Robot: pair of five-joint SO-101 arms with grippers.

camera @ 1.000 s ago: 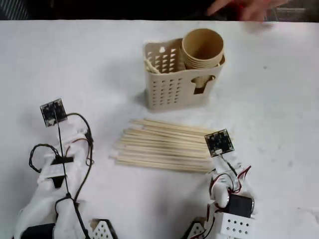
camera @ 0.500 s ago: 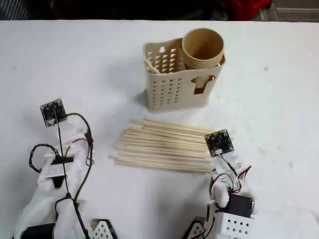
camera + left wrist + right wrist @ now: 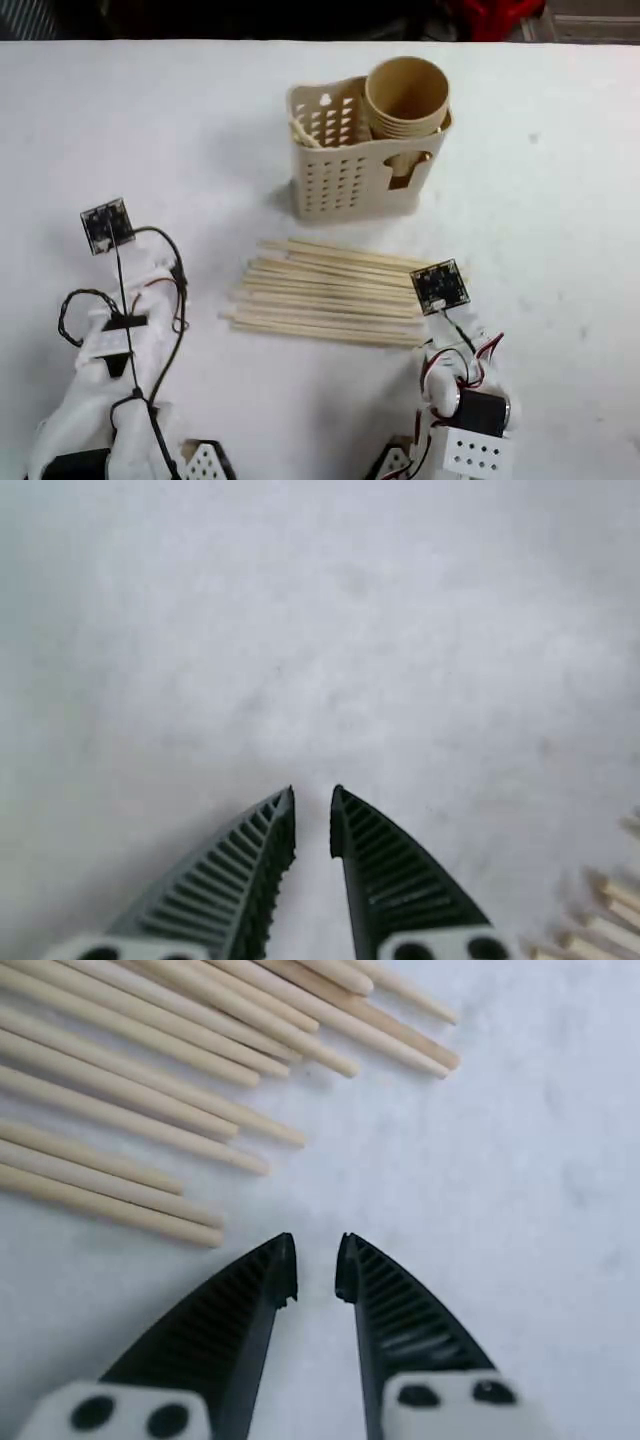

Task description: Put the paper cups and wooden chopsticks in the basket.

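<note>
- White table (image 3: 560, 200) carries everything, with the arms along its near edge.
- Left pincer (image 3: 312, 798) hangs over bare table, its jaws parted by a narrow gap and gripping nothing. A few chopstick ends are just off to its side.
- Wooden chopsticks (image 3: 325, 295) lie loose in a flat pile mid-table between the two arms, their long axis running left to right.
- Basket (image 3: 340, 185) stands just beyond the pile, with the stacked paper cups (image 3: 405, 95) already inside it.
- Right pincer (image 3: 315, 1260) is also slightly parted and empty, and the pile's right-hand ends lie just ahead of its tips.
- By my reading the right arm is nearer. It would close across the sticks near that end.
</note>
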